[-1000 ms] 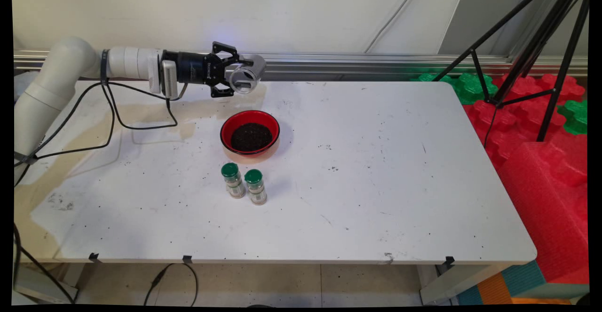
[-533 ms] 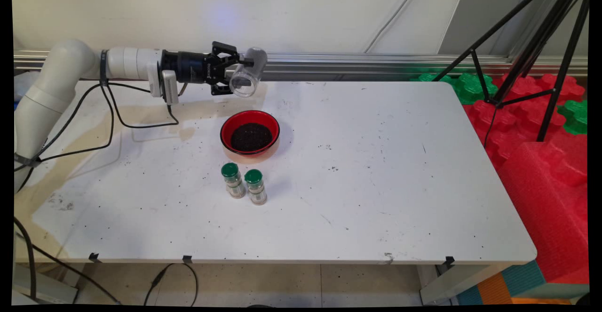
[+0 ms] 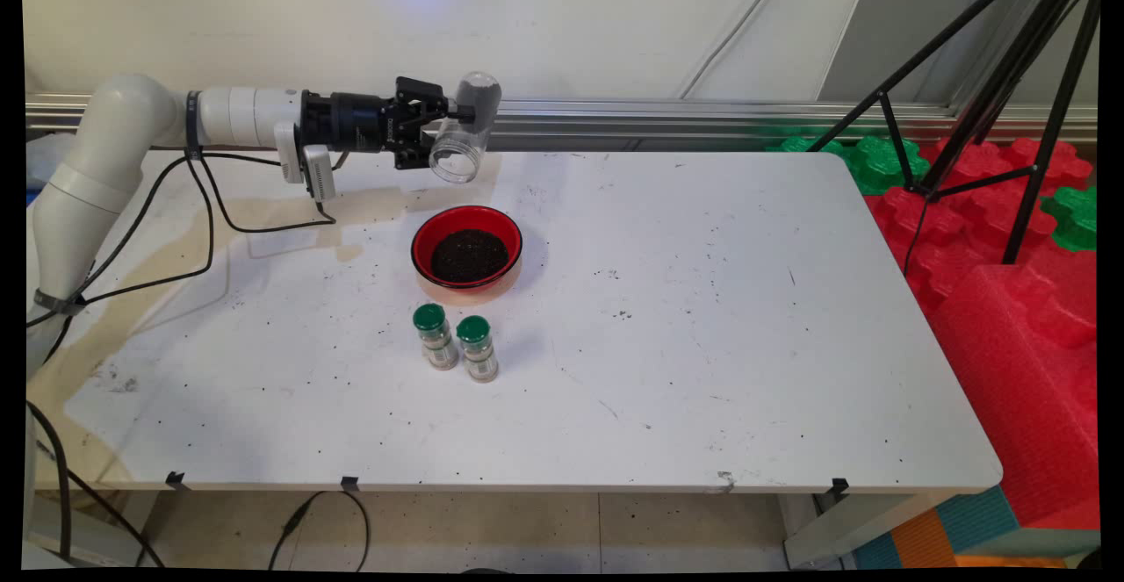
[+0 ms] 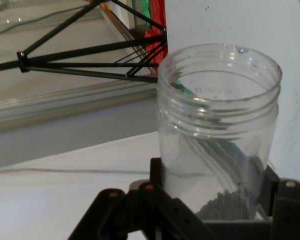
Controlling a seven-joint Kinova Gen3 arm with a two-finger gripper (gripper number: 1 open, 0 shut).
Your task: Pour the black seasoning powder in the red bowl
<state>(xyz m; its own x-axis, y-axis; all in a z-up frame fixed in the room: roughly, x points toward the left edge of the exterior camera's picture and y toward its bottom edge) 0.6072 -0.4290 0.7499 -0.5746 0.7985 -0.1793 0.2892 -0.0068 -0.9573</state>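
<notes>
My gripper (image 3: 452,125) is shut on a clear plastic jar (image 3: 464,125), held in the air above the table's far side. The jar is nearly level, its open mouth pointing toward the camera, above and a little behind the red bowl (image 3: 466,247). The bowl holds a dark granular fill. In the hand view the clear jar (image 4: 217,130) fills the middle, clamped between my gripper (image 4: 212,200) fingers, with a few dark grains left inside near its base.
Two small spice jars with green caps (image 3: 435,336) (image 3: 477,347) stand side by side just in front of the bowl. Dark specks are scattered over the white table (image 3: 702,345). A black tripod (image 3: 992,82) and red and green foam blocks (image 3: 1010,301) stand at the right.
The wrist has rolled further, so the jar has tipped from tilted mouth-up to nearly level. The gripper has also risen slightly.
</notes>
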